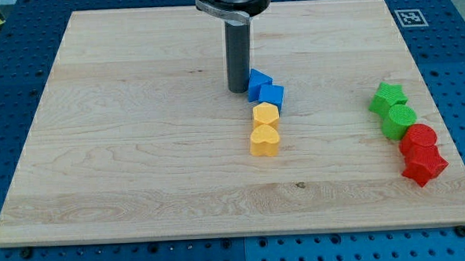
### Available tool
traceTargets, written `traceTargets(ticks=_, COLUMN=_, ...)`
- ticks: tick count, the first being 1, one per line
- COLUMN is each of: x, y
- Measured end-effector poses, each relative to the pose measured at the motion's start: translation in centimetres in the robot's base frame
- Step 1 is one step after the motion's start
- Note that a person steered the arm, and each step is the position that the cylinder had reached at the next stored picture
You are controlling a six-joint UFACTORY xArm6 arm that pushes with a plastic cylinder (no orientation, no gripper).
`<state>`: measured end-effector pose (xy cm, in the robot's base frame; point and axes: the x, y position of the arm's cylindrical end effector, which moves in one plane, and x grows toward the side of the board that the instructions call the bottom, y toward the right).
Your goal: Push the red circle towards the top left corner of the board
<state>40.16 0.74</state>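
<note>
My tip [238,89] rests on the wooden desk [139,150] near its far middle, touching or just left of a blue triangular block [258,83]. The arm ends in a plain rod, so there is no gripper to be apart or together. A blue cube [272,96] sits just right of and nearer than that block, with a yellow hexagon-like block [266,115] and a yellow heart [264,141] lined up nearer still. The red circle [420,136] lies well apart, by the right edge, between a green circle [399,120] on its far side and a red star [424,166] on its near side. A green star [388,98] heads that row.
</note>
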Motion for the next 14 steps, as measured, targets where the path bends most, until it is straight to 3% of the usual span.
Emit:
traceTargets(ticks=2, x=0.0, y=0.0)
traceTargets(ticks=3, x=-3.3, y=-1.2)
traceTargets(ticks=4, x=-8.9, y=2.9)
traceTargets(ticks=5, x=-9.7, y=12.9)
traceTargets(ticks=6, x=-5.0, y=24.2)
traceTargets(ticks=7, x=3.3, y=32.9)
traceTargets(ticks=10, x=12.4, y=31.5)
traceTargets(ticks=13, x=12.0, y=12.4)
traceTargets(ticks=14, x=11.6, y=11.6)
